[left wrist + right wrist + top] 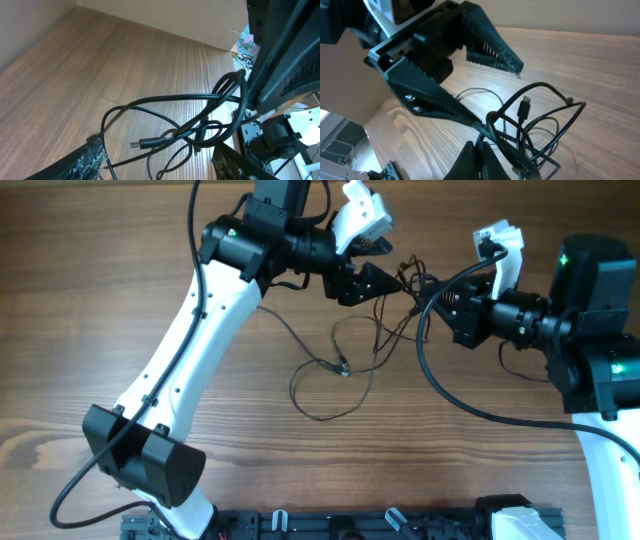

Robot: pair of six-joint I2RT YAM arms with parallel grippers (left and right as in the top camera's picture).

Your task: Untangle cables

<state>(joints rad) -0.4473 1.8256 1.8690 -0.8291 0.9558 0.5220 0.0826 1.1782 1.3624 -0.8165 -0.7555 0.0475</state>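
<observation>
A bundle of thin black cables (405, 285) hangs knotted between my two grippers above the wooden table, and its loose loops trail down onto the table (330, 370). My left gripper (388, 278) is open, with one fingertip at the tangle and the other clear of it. In the left wrist view, cable loops (165, 100) and a USB plug (150, 143) lie beyond the open fingers (159, 155). My right gripper (432, 308) is shut on the cables. In the right wrist view its fingers (481, 150) pinch a strand, and the tangle (545, 125) spreads out beyond them.
The wooden table (100, 330) fills the overhead view. A black rack with white clips (350, 525) runs along the front edge. The left arm's white link (190, 350) crosses the left middle. The right arm's base (443, 523) stands at the right.
</observation>
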